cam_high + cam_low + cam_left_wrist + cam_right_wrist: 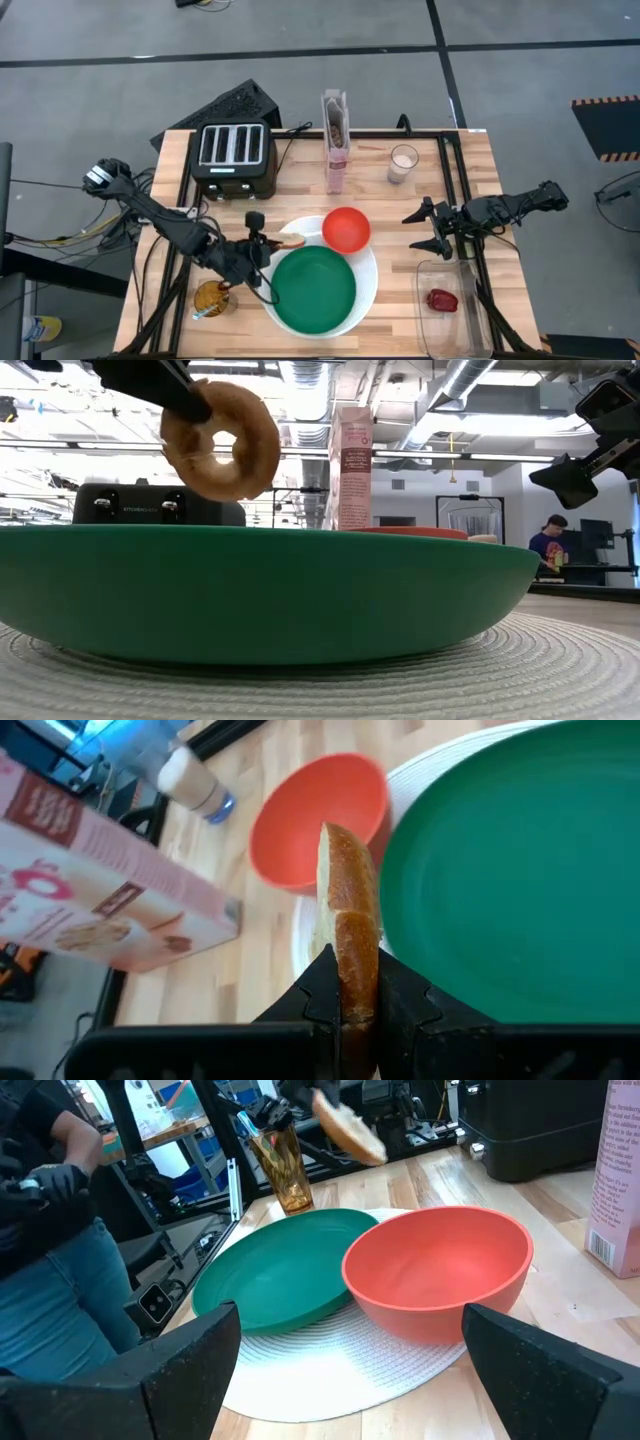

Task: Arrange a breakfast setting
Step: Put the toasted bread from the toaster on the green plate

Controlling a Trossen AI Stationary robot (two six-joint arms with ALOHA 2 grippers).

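While the right hand (436, 228) waited open beyond the red bowl (346, 229), the bagel (348, 935) was held edge-on in the left hand (252, 252), just beside the green plate (314, 290).

A black toaster (234, 152), a glass of milk (403, 163) and an amber glass (211, 299) stand on the table (170, 190).

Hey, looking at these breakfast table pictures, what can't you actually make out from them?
- Spoon: perhaps the thin utensil in the amber glass, but too small to be sure.
- Red food item: too small in the high view to identify; it lies in a clear tray.
- White placemat: mostly covered by the green plate and red bowl.
- Bagel: blurred in the right wrist view; the left gripper covers its lower end in the left wrist view.
- Toaster: lower part hidden behind the green plate in the low view.
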